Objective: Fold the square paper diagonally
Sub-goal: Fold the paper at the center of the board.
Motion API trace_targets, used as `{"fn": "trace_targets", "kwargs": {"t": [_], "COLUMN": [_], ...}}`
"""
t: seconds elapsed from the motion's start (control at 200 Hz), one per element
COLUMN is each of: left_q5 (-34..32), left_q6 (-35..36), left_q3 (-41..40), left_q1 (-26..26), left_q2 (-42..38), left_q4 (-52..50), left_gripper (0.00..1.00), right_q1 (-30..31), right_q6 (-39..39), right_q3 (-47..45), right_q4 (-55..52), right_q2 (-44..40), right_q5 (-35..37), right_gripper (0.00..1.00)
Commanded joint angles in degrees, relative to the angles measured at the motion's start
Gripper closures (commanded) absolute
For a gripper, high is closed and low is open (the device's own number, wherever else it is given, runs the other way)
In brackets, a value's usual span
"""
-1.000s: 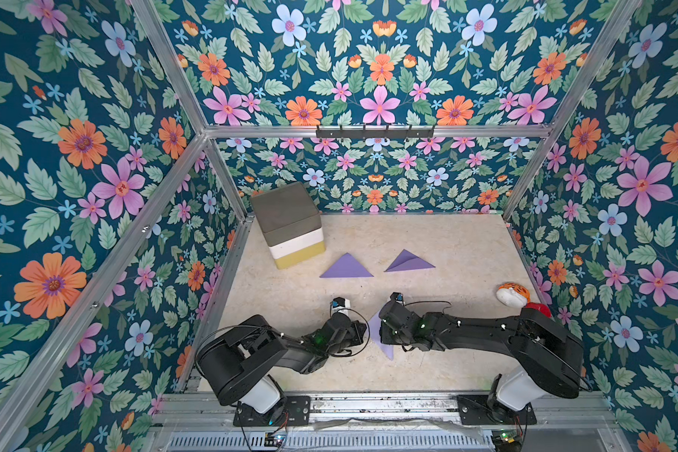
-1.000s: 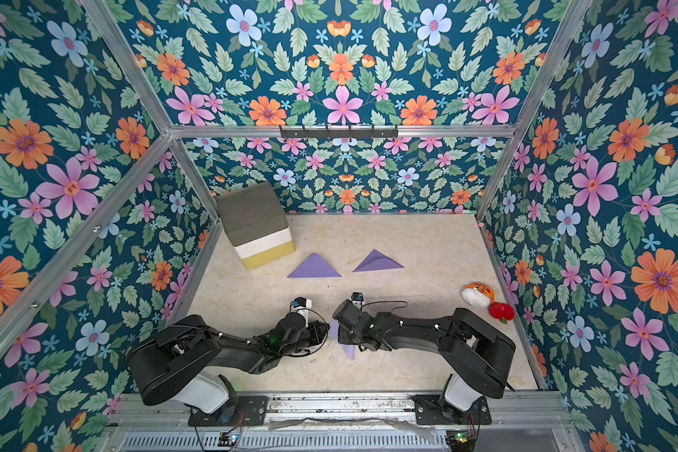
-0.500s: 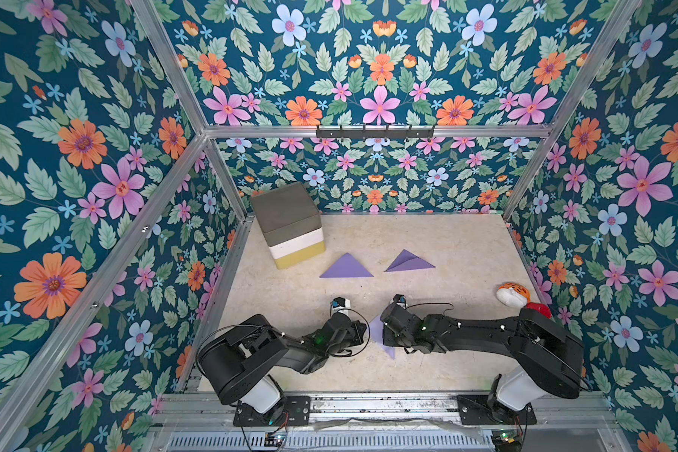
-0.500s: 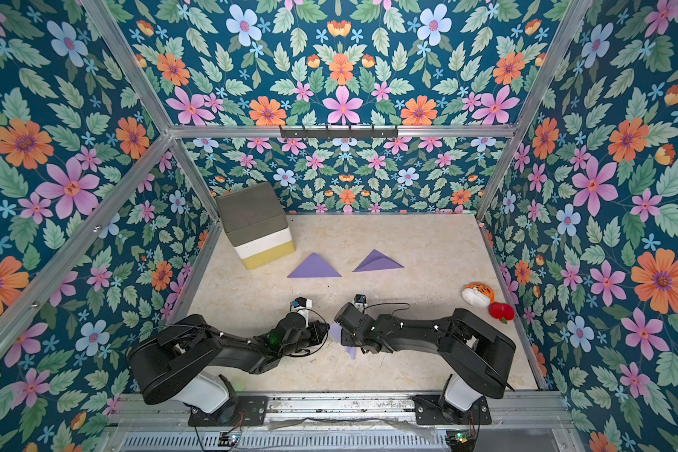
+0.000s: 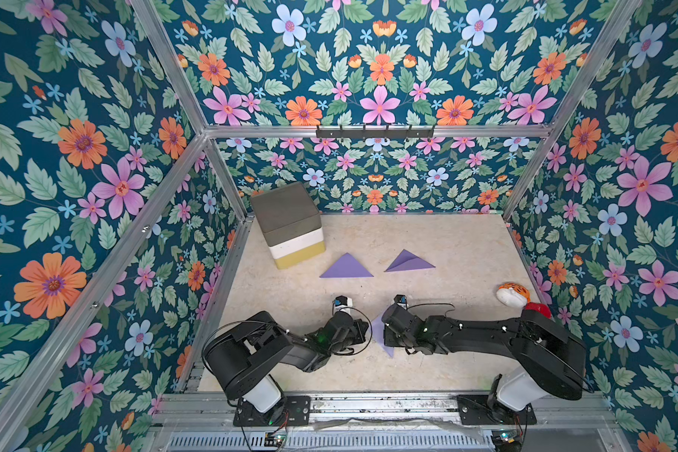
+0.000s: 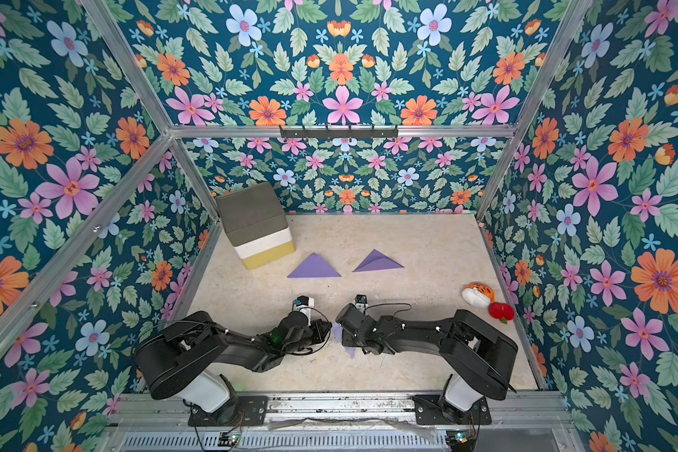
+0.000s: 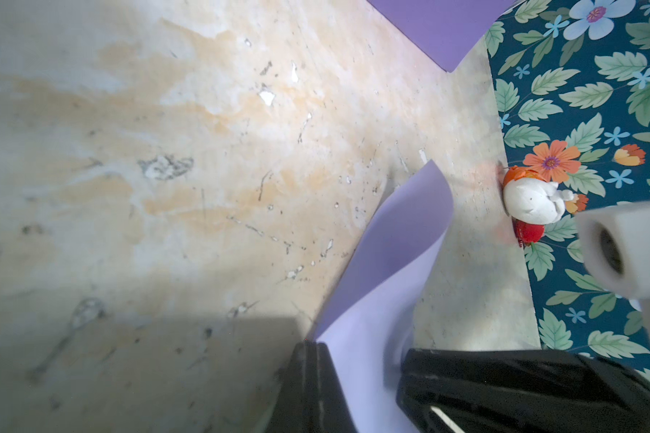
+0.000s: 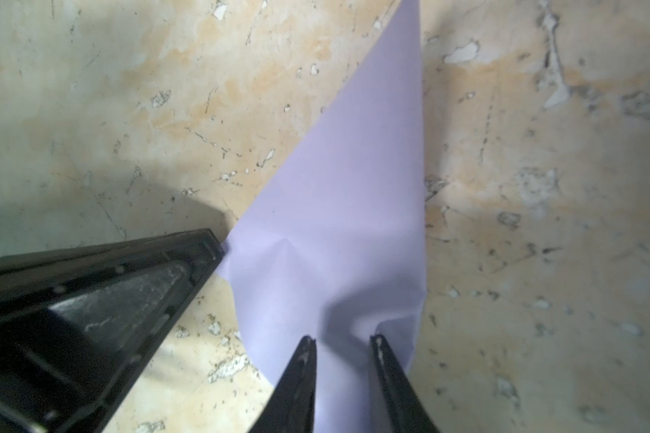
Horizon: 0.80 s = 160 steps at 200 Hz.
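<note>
My left pincer (image 7: pixel 313 350) is closed tight on a corner of the purple paper (image 8: pixel 346 180), and the sheet curls up from there. Just beside it, my right pincer (image 8: pixel 342 339) stands slightly parted, grasping nothing. Its tips are down on the paper, which puckers between them. The rest lies on the worktop (image 8: pixel 128 93). Well beyond both pincers lie a folded triangle (image 5: pixel 346 267) and a second triangle (image 5: pixel 410 262).

The left gripper (image 7: pixel 312 352) is closed on an edge of the lilac paper (image 7: pixel 394 243), which curls up off the worn marble floor (image 7: pixel 166 168). Against the floral wall (image 7: pixel 597 93) lie a white-and-orange plush toy (image 7: pixel 530 198) and a red object (image 7: pixel 528 232), perhaps a fruit.
</note>
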Motion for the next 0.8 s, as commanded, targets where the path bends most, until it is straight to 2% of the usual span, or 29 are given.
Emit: {"fn": "trace_targets", "kwargs": {"t": [0.0,0.26,0.53,0.795], "left_q5": [-1.16,-4.06,-4.3,-4.41], "left_q6": [1.23,2.32,3.19,3.15], "left_q3": [-0.84,0.31,0.94,1.28], "left_q1": [-0.15,-0.32,-0.51,-0.94], "left_q2": [1.98,2.24,2.74,2.77], "left_q4": [-29.0,-33.91,-35.14,-35.52], "left_gripper": [1.0,1.0,1.0,1.0], "right_q1": [-0.02,0.03,-0.01,0.0], "right_q6": [-0.51,-0.23,0.09,0.27], "right_q3": [-0.58,-1.82,-3.53,-1.61], "right_q4": [-5.08,-6.48,-8.38,-9.41], "right_q2": [0.14,-1.41,-4.02,-10.1], "right_q5": [1.2,2.09,2.89,2.27], "right_gripper": [0.7,0.69,0.68,0.71]}}
